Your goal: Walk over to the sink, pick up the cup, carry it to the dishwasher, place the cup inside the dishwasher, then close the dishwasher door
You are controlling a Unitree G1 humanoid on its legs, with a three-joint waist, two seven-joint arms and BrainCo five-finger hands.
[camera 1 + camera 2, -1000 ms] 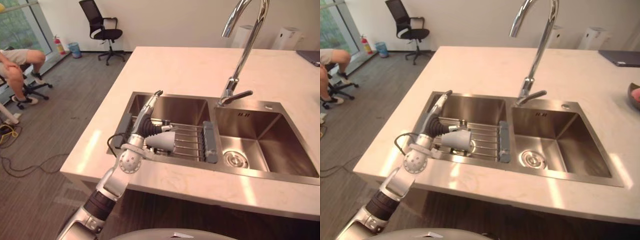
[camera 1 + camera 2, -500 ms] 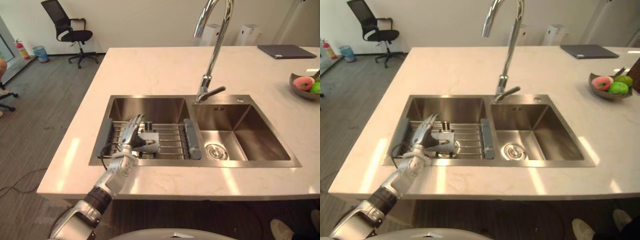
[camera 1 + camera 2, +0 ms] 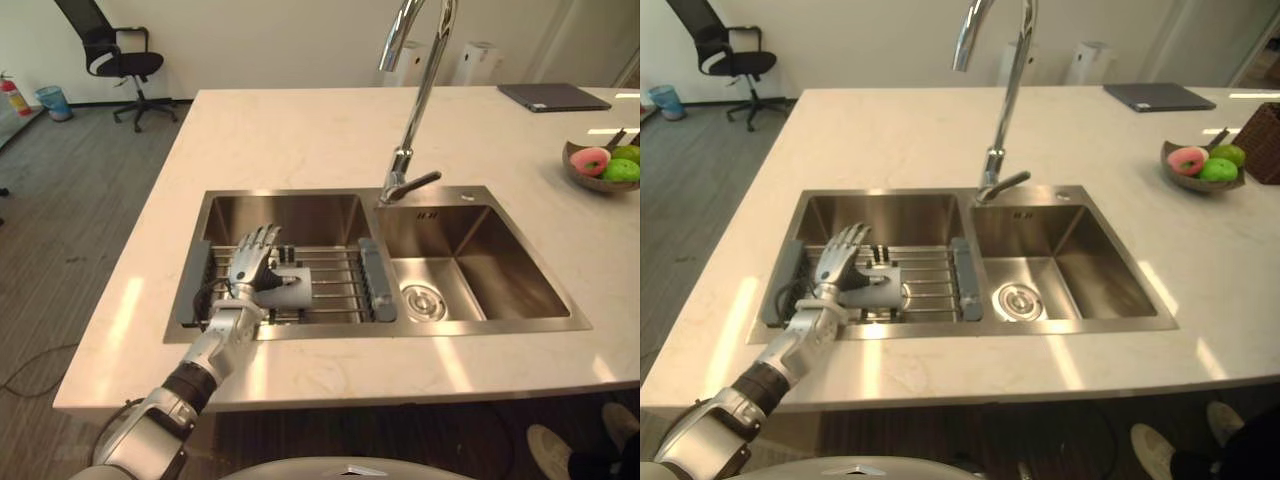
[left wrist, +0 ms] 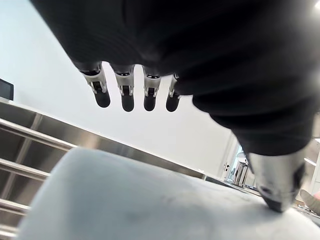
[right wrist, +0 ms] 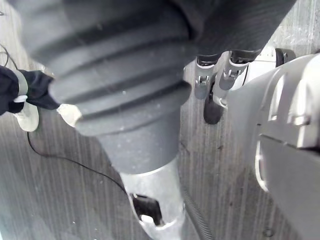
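Observation:
A pale grey cup (image 3: 296, 287) lies on its side on the wire rack (image 3: 338, 283) in the left basin of the steel sink (image 3: 300, 212). My left hand (image 3: 249, 267) rests over the cup's left end, open, fingers straight and spread toward the basin's back wall. In the left wrist view the fingers (image 4: 124, 95) stretch out above the cup (image 4: 125, 200), and the thumb tip (image 4: 277, 192) touches its surface. My right hand (image 5: 220, 82) hangs down at my side above the floor, fingers relaxed and holding nothing.
A tall curved faucet (image 3: 415, 100) stands between the basins; the right basin (image 3: 480, 270) has a drain. A fruit bowl (image 3: 600, 165) and a dark flat pad (image 3: 553, 96) sit on the counter's right. An office chair (image 3: 110, 55) stands far left. A person's shoe (image 3: 555, 448) shows lower right.
The camera has swung right and moved closer over the counter. My left hand has turned from edge-on to palm-down and settled over the cup on the rack.

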